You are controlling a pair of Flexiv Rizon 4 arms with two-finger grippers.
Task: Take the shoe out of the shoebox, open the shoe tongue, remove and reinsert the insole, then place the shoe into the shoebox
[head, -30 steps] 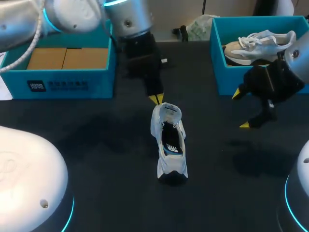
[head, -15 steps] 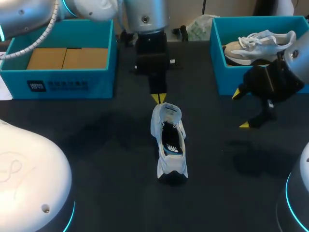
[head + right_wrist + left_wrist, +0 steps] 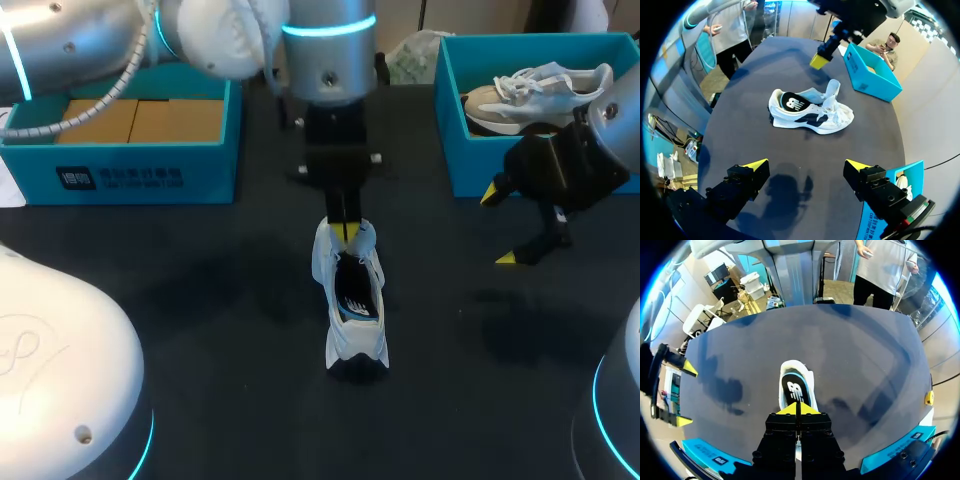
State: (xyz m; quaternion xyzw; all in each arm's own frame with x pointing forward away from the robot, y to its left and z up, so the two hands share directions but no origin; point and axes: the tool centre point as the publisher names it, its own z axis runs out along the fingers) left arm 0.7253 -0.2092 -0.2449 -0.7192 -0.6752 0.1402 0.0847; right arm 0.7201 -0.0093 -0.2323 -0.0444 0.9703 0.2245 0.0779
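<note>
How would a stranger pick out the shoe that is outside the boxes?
On the dark table, two open turquoise boxes stand at the far side. Between them, nearer the robot, the white sneaker with a black insole stands alone; the other pale sneaker lies boxed.

Left turquoise box — two brown cartons (image 3: 140, 120) side by side.

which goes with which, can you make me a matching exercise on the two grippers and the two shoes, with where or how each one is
Things:
1. left gripper
2. right gripper
3. white shoe
4. grey shoe

Places or states:
a. in the right-hand blue box
b. fingers open
c. out on the table
d. fingers shut

Pairs: 1-d, 2-b, 3-c, 4-a
</note>
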